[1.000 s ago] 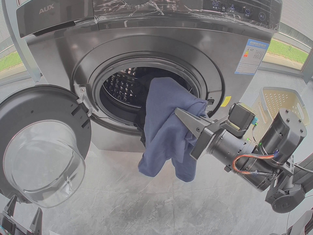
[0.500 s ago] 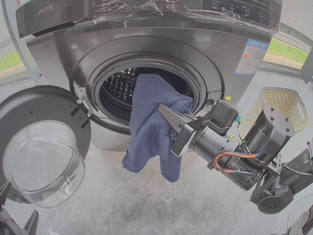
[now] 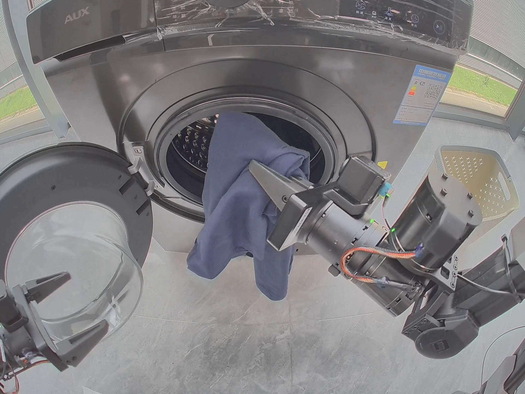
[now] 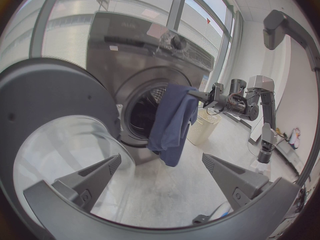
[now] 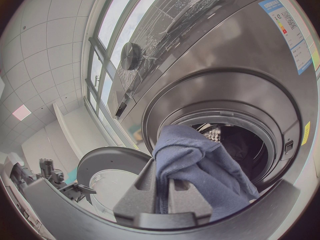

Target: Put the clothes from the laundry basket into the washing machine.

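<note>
The blue garment (image 3: 235,192) hangs before the drum mouth of the washing machine (image 3: 246,67), tail below the rim; the right gripper (image 3: 269,180), jaws clamped on a fold, has carried it toward the hinge side, not yet inside; the left gripper (image 3: 74,308), jaws wide and empty, has risen by the machine's open door (image 3: 65,187); the tail may snag the rim.

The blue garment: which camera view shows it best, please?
The left wrist view: the blue garment hangs whole from the right hand. The head view hides part behind that hand; the right wrist view gives the pinched fold close up.
</note>
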